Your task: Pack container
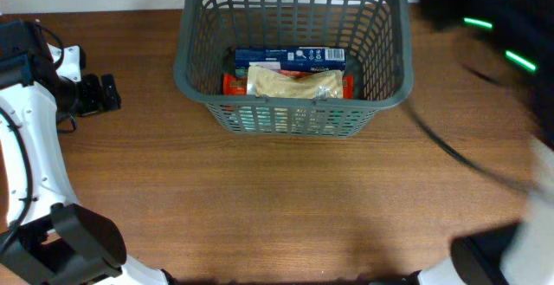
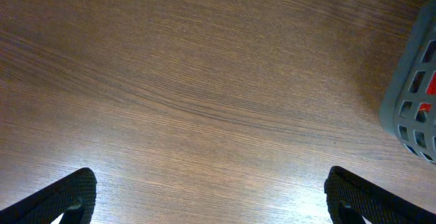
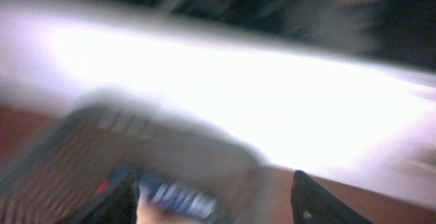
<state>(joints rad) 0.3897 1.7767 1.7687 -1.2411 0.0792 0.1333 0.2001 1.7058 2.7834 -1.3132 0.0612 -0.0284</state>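
The dark grey lattice basket [image 1: 293, 112] stands at the table's far middle. Inside it lie a blue box [image 1: 290, 57], a beige bag [image 1: 294, 83] and something red [image 1: 232, 83] underneath. My left gripper [image 1: 102, 94] is at the left, well apart from the basket, open and empty over bare wood [image 2: 211, 190]; the basket's corner [image 2: 409, 108] shows at the right edge of the left wrist view. My right gripper [image 3: 214, 183] is open and empty. Its view is heavily blurred, with the basket [image 3: 82, 149] and blue box [image 3: 177, 197] at lower left.
The wooden table [image 1: 277, 207] spreads in front of the basket. My right arm is a motion blur [image 1: 528, 190] at the right edge, with a dark cable [image 1: 450, 151] across the table's right side. The left arm's white base [image 1: 35, 181] stands at the left.
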